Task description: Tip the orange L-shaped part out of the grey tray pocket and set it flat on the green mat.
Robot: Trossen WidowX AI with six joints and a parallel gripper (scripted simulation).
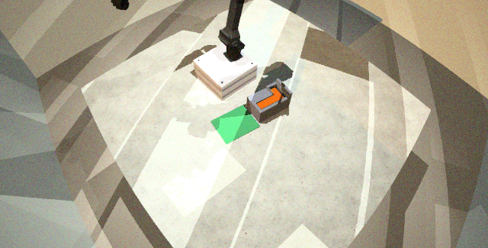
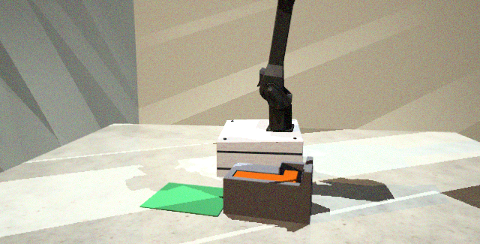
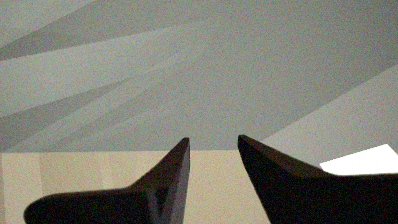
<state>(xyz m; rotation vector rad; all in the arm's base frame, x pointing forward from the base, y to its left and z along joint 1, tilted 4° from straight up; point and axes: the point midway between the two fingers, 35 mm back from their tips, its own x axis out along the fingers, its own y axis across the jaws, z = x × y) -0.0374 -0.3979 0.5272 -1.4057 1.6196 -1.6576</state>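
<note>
The orange L-shaped part (image 1: 264, 102) (image 2: 255, 176) lies in the pocket of the grey tray (image 1: 275, 112) (image 2: 266, 200), looking level, with its L-shaped end toward the raised wall at the tray's right. The green mat (image 1: 229, 127) (image 2: 184, 200) lies flat beside the tray's left end, with nothing on it. My gripper (image 3: 213, 141) is partly open and empty, its two dark fingers apart in the wrist view. It is high up and far from the tray, at the upper left in the top view, and out of frame in the exterior view.
The white base block (image 1: 225, 65) (image 2: 259, 148) carries the arm and stands close behind the tray. The tray has a raised wall (image 2: 309, 184) at its right end. The wrist view shows walls and a bright white patch (image 3: 367, 162).
</note>
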